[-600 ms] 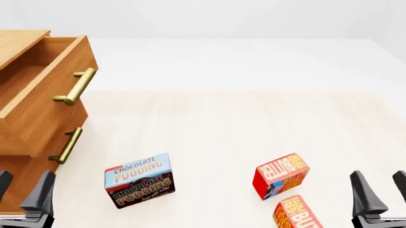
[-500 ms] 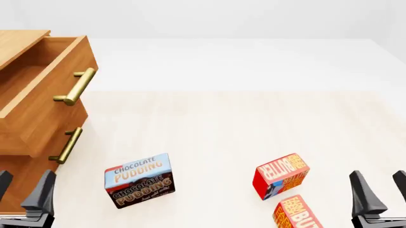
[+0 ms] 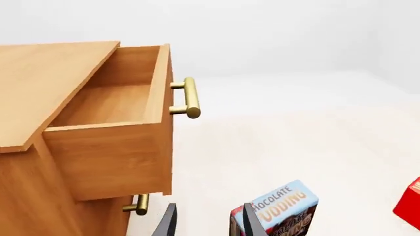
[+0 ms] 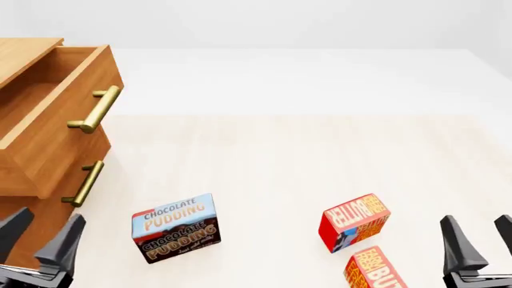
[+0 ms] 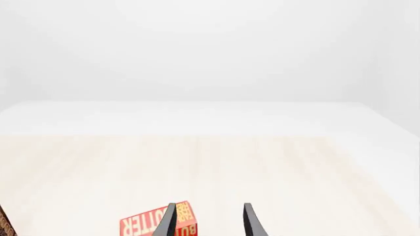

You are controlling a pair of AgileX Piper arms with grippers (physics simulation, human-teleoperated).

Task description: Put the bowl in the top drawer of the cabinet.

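The bowl is out of view in every frame. The cabinet (image 4: 23,53) stands at the table's left edge. Its top drawer (image 4: 57,123) is pulled out, and the wooden floor I can see inside it is bare. In the left wrist view the cabinet (image 3: 46,73) and the top drawer (image 3: 105,157) fill one side, with the brass handle sticking out. My left gripper (image 4: 42,235) is open and empty, low beside the cabinet's lower front. The left gripper (image 3: 210,223) shows both dark fingers apart. My right gripper (image 4: 481,241) is open and empty at the near right; the right gripper (image 5: 210,223) holds nothing.
A chocolate pudding box (image 4: 174,228) stands upright just right of the left gripper, and shows as the pudding box (image 3: 279,211) in the left wrist view. Two red butter boxes (image 4: 354,221) (image 4: 372,270) lie left of the right gripper. The lower drawer (image 4: 48,198) is closed.
The left gripper has shifted a little to the right and tilted, its fingers now leaning outward beside the cabinet. The right gripper and the boxes have not moved.
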